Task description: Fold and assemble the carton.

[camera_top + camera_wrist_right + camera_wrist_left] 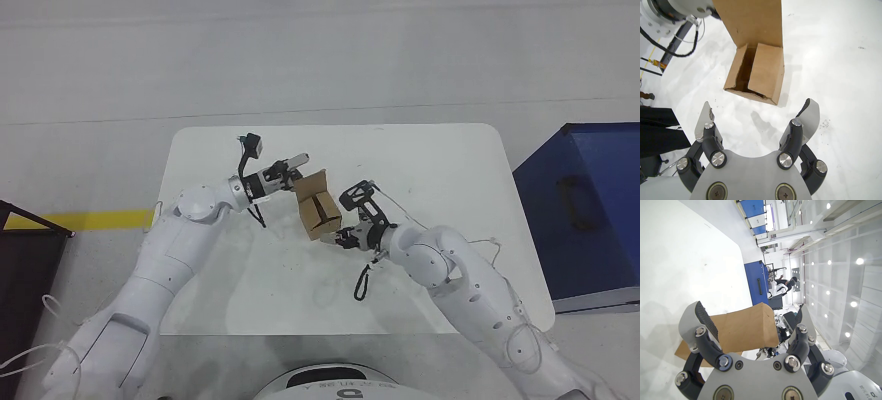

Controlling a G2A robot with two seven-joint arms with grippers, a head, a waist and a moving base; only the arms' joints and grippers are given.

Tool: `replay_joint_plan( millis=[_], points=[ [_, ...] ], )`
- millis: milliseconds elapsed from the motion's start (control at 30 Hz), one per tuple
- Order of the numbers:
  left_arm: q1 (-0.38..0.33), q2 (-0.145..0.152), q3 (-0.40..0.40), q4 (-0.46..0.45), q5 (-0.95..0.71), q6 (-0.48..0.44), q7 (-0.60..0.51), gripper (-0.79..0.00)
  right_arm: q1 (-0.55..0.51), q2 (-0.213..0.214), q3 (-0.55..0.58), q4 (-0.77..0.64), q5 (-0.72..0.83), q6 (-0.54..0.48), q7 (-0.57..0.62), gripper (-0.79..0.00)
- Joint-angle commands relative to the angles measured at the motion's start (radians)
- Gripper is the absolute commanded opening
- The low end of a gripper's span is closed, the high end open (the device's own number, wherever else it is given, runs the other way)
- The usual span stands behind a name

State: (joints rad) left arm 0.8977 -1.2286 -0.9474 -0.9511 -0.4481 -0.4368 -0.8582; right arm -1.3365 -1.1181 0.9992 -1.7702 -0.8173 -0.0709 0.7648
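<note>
Your left fingers (706, 321) are spread wide, and the raised flap of the carton (745, 328) sits in the gap between them. One ribbed pad overlaps the flap's edge, but you cannot tell from the left wrist view whether it is pressing on the cardboard or only in front of it. The other finger stands well clear of the flap. From above, the left fingers (298, 160) sit at the far left corner of the carton (318, 207), right at that flap.

Your right fingers (811, 111) are also spread wide and hold nothing. The carton (764, 72) lies just beyond their tips on the desk, not touching either one. From above, the right fingers (358, 192) are just to the right of the carton, one tip farther away and one nearer.

The carton rests near the middle of the white desk (420, 160), between the two arms. The end facing your right wrist camera is partly closed: two short flaps lean inward with a dark slot between them, and its lower edge looks ragged.

The inside of the carton is too dark to make out. In the right wrist view the long flap is cut off at the frame edge. In the left wrist view the left arm's own mount hides the carton's lower part.
</note>
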Motion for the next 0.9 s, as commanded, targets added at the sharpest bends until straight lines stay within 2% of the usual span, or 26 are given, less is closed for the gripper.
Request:
replay_joint_plan(
  millis=[0,200,400,500,700,867],
  points=[
    [-0.012,-0.007,0.006,0.005,-0.029,-0.009,-0.026,0.000,0.010,-0.003,-0.013,0.024,-0.048,0.027,-0.004,0.000],
    [-0.041,-0.017,0.008,-0.006,-0.097,-0.028,-0.139,0.000,0.052,-0.024,-0.056,0.094,-0.086,0.121,-0.064,0.000],
    [-0.058,-0.020,0.025,-0.020,-0.077,0.015,-0.234,0.000,0.073,-0.035,-0.064,0.134,-0.070,0.133,-0.092,0.000],
    [-0.067,-0.021,0.037,-0.004,-0.060,0.038,-0.273,0.000,0.060,-0.031,-0.049,0.130,-0.059,0.095,-0.084,0.000],
    [-0.094,-0.039,0.093,0.027,0.039,0.074,-0.236,0.000,0.030,-0.021,-0.030,0.090,0.010,-0.055,-0.030,0.000],
    [-0.103,-0.050,0.112,0.047,0.042,0.067,-0.244,0.000,-0.001,-0.012,0.028,0.053,0.067,-0.084,-0.076,0.000]
  ],
)
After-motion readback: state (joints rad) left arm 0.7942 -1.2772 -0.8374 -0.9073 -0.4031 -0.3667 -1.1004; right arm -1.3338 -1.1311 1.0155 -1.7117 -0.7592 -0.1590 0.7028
